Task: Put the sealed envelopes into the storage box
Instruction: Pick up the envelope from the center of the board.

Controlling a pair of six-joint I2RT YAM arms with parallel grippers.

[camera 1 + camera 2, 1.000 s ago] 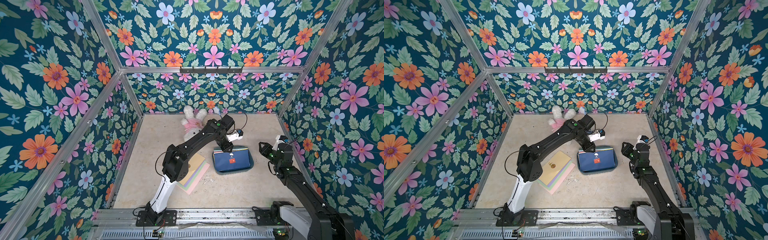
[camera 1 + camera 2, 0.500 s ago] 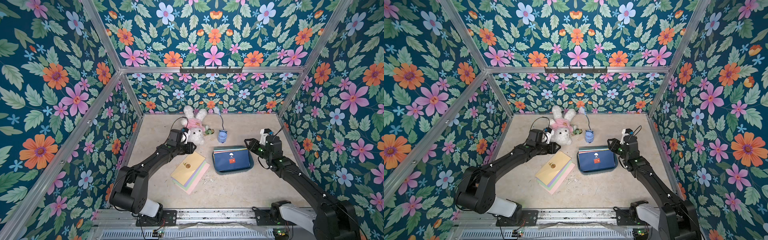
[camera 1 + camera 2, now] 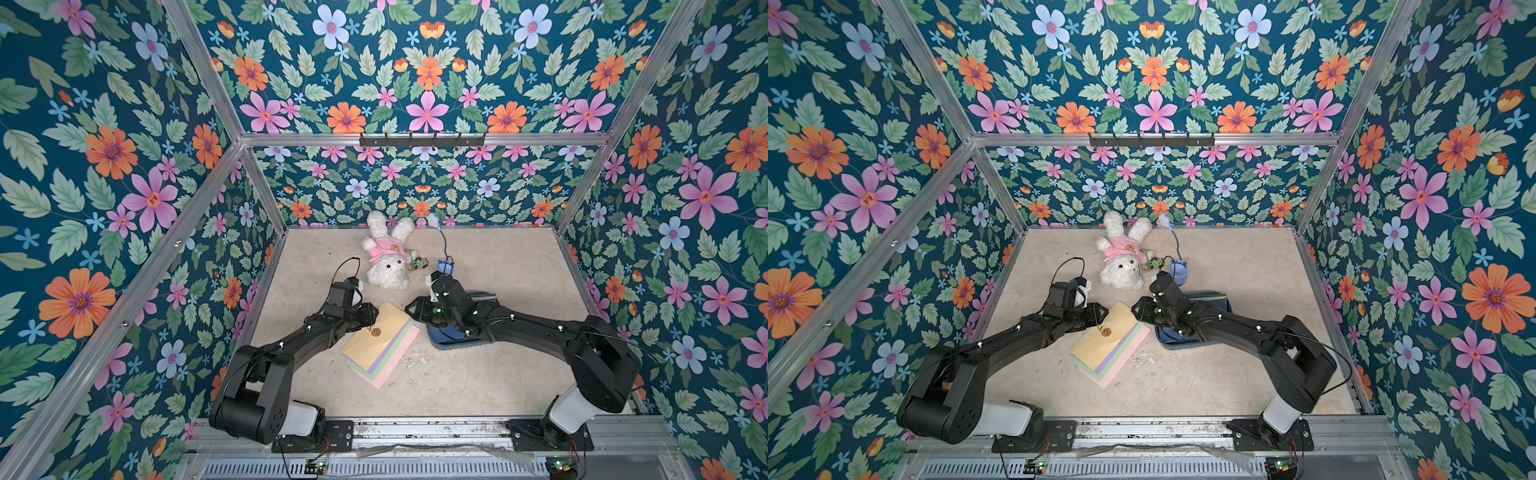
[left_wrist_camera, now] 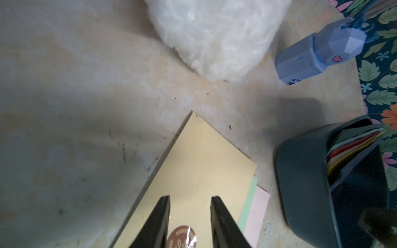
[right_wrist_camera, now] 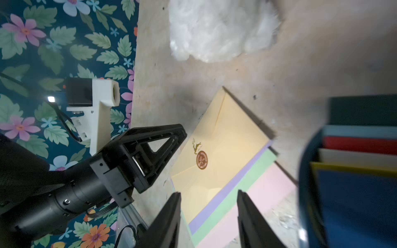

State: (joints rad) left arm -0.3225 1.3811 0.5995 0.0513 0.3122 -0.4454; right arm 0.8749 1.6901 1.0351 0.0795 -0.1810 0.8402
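Both arms are crowded round the loose stack of sealed envelopes (image 3: 380, 351) on the table (image 3: 498, 374). The stack's long axis runs diagonally, far end toward the storage box (image 4: 300, 169), near end toward the left arm's base.

The left fingers (image 4: 162, 216) are spread with nothing between them, right over the cream envelope (image 3: 388, 320) on top, and its brown seal sits in the gap. The right fingers (image 5: 171, 214) are spread and empty too, above the stack's staggered edge on the box side. The left looks better lined up for the pick, though whether it touches the paper can't be told.

The box sits just beside the stack, mostly under the right arm.

Count:
- Four envelopes in the stack: cream, lilac, green and pink.
- At least five more envelopes in the box (image 5: 354, 146).
- One box.
- One plush bunny (image 3: 388, 266).
- One small blue toy (image 3: 445, 267).
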